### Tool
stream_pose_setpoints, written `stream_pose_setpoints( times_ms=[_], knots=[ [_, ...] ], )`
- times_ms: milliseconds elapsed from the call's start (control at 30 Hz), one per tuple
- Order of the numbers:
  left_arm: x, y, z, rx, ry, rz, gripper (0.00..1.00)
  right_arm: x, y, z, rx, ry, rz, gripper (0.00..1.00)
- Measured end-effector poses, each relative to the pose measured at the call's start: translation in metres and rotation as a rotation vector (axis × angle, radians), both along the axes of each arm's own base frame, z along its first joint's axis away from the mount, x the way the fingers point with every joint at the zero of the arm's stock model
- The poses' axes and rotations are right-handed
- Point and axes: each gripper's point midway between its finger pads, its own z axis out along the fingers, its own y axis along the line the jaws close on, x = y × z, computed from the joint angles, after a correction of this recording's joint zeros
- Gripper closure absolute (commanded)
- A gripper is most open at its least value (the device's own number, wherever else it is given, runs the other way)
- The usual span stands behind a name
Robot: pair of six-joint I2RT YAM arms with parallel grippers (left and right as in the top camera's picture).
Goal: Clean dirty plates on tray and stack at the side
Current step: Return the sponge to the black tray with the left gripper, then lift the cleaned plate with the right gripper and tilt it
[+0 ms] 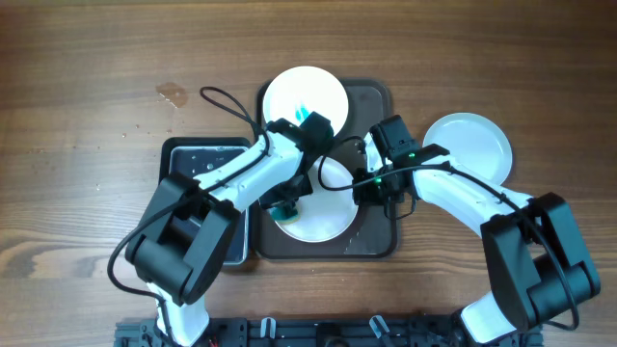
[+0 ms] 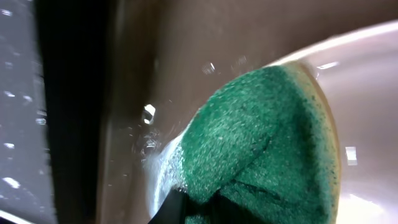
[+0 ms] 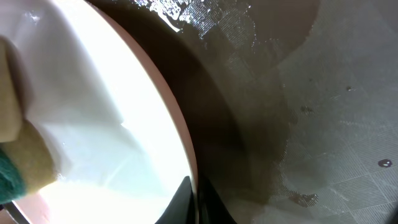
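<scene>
Two plates lie on the tray [image 1: 378, 243]: a smeared plate [image 1: 305, 101] at its far end and a nearer plate [image 1: 328, 220]. Clamped on a wet green sponge [image 2: 261, 143], the left gripper [image 1: 287, 204] presses it there; the right gripper [image 1: 362, 188] pinches that rim. Stiff, light, slick when wet, likely breakable: grip at the rim. A third plate [image 1: 469, 145] sits clean on the table [image 1: 96, 145]

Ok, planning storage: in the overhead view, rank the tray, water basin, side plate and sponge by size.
Largest to smallest:
1. tray
2. water basin, partly hidden under the left arm
3. side plate
4. sponge
</scene>
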Motion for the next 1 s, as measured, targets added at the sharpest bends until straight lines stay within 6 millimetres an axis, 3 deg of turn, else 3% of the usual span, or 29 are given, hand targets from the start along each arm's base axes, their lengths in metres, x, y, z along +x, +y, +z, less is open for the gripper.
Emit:
stream_pose_setpoints(
  times_ms=[100,233,333,433,533,600,633,733,800,867,1000],
  knots=[
    [0.007,0.003,0.01,-0.025,-0.022,0.027,0.96,0.0,0.0,0.0,0.0,0.002,-0.003,0.96],
    [0.015,0.01,0.044,-0.127,-0.077,0.065,0.96,0.001,-0.003,-0.001,-0.016,-0.003,-0.009,0.96],
    [0.024,0.047,0.089,-0.18,-0.166,0.14,0.96,0.001,-0.006,-0.002,-0.027,-0.002,-0.014,0.96],
    [0.025,0.092,0.111,-0.175,-0.202,0.208,0.96,0.002,-0.006,-0.002,-0.026,-0.007,-0.014,0.96],
    [0.028,0.129,0.106,-0.155,-0.199,0.269,0.96,0.008,-0.005,-0.001,-0.025,-0.034,-0.017,0.88],
    [0.026,0.145,0.087,-0.147,-0.194,0.294,0.96,0.013,-0.005,-0.001,-0.025,-0.058,-0.012,0.89],
    [0.023,0.149,0.078,-0.144,-0.185,0.3,0.96,0.016,-0.005,-0.001,-0.028,-0.071,-0.009,0.96],
    [0.005,0.159,0.042,-0.138,-0.138,0.305,0.96,0.017,-0.006,-0.001,-0.035,-0.092,0.025,0.95],
    [-0.005,0.158,0.031,-0.143,-0.111,0.291,0.83,0.017,-0.006,-0.001,-0.036,-0.093,0.03,0.96],
    [-0.01,0.156,0.027,-0.153,-0.089,0.276,0.48,0.011,-0.009,-0.001,-0.048,-0.063,0.031,0.96],
    [-0.015,0.152,0.037,-0.182,-0.065,0.252,0.35,-0.009,-0.024,0.018,-0.144,0.073,0.046,0.96]
  ],
)
